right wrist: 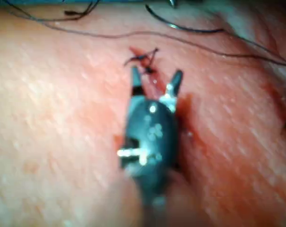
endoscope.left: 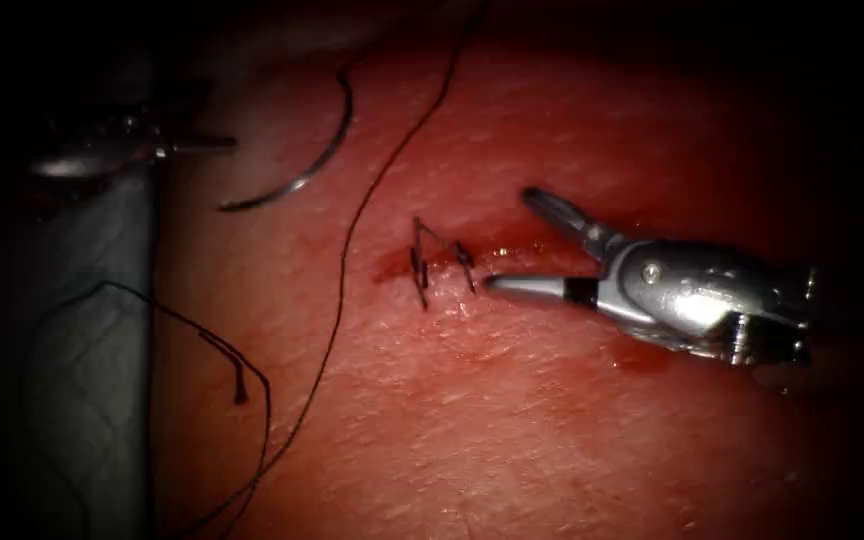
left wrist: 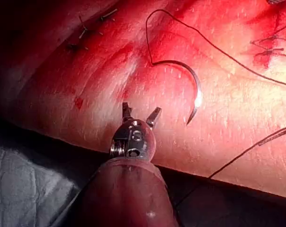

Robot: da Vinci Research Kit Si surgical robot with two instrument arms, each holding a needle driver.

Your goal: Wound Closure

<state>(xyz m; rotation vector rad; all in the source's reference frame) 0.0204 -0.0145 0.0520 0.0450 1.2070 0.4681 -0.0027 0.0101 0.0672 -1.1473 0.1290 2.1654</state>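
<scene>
The curved needle (endoscope.left: 302, 180) lies loose on the tissue (endoscope.left: 512, 420), left of the cut and above it, not in the tissue and held by neither tool. Its dark thread (endoscope.left: 352, 230) trails down across the tissue left of the cut. Dark stitches (endoscope.left: 422, 265) cross the cut's left end (endoscope.left: 512, 245), which is wet with red fluid. My right tool (endoscope.left: 509, 240) hovers just right of the stitches, jaws open, holding nothing. At the tissue's left edge my left tool (endoscope.left: 182, 146) holds nothing. Its jaws (left wrist: 140, 112) are open, a little short of the needle (left wrist: 195, 85). The right tool (right wrist: 156, 78) faces the stitches (right wrist: 145, 56).
A grey cloth (endoscope.left: 82, 350) lies along the tissue's left edge. A loose thread end (endoscope.left: 237, 390) curls over that edge. Older stitches (left wrist: 91, 30) sit elsewhere on the tissue.
</scene>
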